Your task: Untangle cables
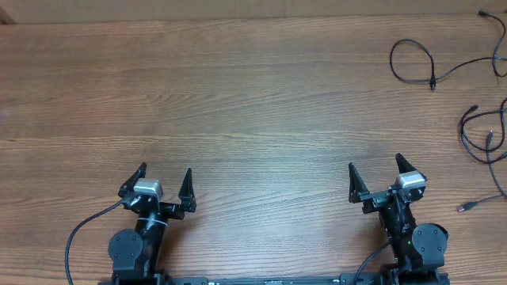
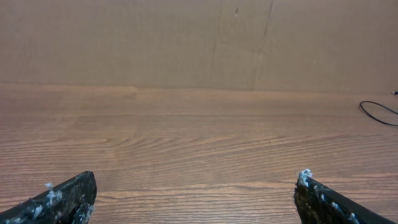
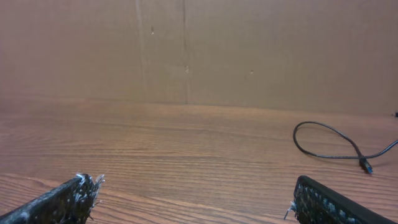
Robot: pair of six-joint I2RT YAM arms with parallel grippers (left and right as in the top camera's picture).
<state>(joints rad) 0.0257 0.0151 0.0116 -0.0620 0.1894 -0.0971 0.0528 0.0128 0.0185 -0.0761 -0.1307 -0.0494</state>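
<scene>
— Along the near edge of the table (image 1: 238,95), overhead view: left gripper (image 1: 165,170) and right gripper (image 1: 375,162), two in all. Jaws of both spread wide, nothing between them.

— Location of the cables (image 1: 485,134)?

— Far right of the table, well apart from both grippers. One looped cable (image 1: 412,59) lies by itself toward the far right corner. Closer to the arms, a looser bunch crosses over itself at the right edge.

— Count?

— Five plug ends (image 1: 433,83) visible from overhead; one of them, a silver-tipped plug (image 1: 463,207), lies nearest the right arm. Number of separate cords: cannot tell, several run out of frame.

— What do the wrist views add?

— Left wrist: two fingers (image 2: 62,199) in the lower corners, wide apart, bare wood between; only a thin arc of one cable (image 2: 376,112) shows at the right margin. Right wrist: again two fingers (image 3: 68,199) held wide, and the cable's loop (image 3: 329,140) seen whole, lying flat ahead and to the right, a plug at its right end. Both wrist views show a cardboard wall (image 2: 186,43) standing behind the table.

— And overhead only?

— The crossed bunch by the right edge, and both arms together with their thicker black leads (image 1: 79,237).
</scene>
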